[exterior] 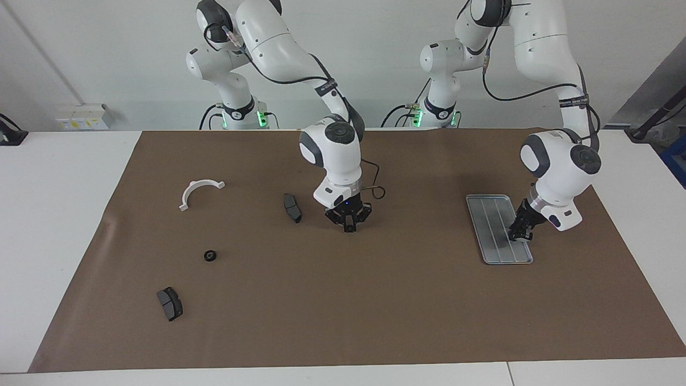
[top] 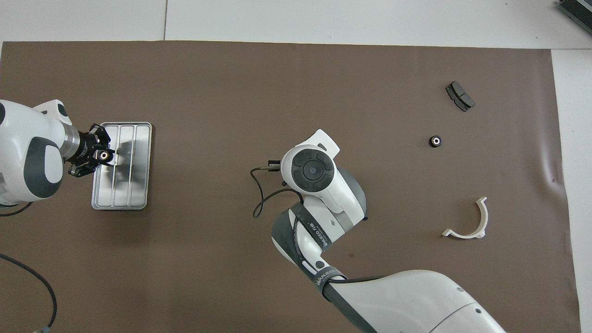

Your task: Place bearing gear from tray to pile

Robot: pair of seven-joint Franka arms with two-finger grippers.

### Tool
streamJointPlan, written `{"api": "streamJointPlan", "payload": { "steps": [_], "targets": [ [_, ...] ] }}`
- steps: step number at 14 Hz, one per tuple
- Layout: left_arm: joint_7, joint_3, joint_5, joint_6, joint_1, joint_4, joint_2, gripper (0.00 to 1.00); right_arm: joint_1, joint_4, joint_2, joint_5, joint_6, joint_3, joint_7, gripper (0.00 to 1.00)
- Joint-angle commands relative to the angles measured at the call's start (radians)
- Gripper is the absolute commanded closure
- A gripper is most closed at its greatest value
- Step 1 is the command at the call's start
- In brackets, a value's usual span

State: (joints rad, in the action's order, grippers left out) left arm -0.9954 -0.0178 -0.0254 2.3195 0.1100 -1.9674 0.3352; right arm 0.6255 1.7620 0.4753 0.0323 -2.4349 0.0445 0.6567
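The silver grooved tray (exterior: 485, 220) (top: 138, 185) lies toward the left arm's end of the mat. My left gripper (exterior: 519, 234) (top: 104, 156) hangs over the tray's outer long edge, shut on a small black bearing gear (top: 106, 156) with a bright centre. The pile is a single black ring gear (exterior: 210, 255) (top: 434, 141) lying toward the right arm's end. My right gripper (exterior: 349, 228) points straight down at mid-mat. Its fingertips meet on a second small black gear just above the mat. In the overhead view its own wrist hides it.
A white curved bracket (exterior: 199, 190) (top: 469, 222) lies nearer the robots than the pile. One dark brake pad (exterior: 292, 207) sits beside the right gripper. Another brake pad (exterior: 170, 303) (top: 459, 96) lies farther out than the pile.
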Motion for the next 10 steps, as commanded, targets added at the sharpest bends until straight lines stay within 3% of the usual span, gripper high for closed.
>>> {"api": "streamJointPlan", "payload": {
  "steps": [1, 5, 10],
  "targets": [
    [-0.020, 0.006, 0.016, -0.040, -0.029, 0.044, -0.005, 0.90, -0.090, 0.013, -0.104, 0.017, 0.101, -0.008, -0.021, 1.00],
    [-0.121, 0.004, 0.015, -0.172, -0.136, 0.143, -0.001, 0.90, -0.234, 0.025, -0.176, 0.017, 0.215, -0.008, -0.202, 1.00],
    [-0.458, 0.001, 0.012, -0.175, -0.390, 0.157, 0.008, 0.88, -0.398, 0.105, -0.225, 0.017, 0.280, -0.008, -0.477, 1.00]
  ]
}}
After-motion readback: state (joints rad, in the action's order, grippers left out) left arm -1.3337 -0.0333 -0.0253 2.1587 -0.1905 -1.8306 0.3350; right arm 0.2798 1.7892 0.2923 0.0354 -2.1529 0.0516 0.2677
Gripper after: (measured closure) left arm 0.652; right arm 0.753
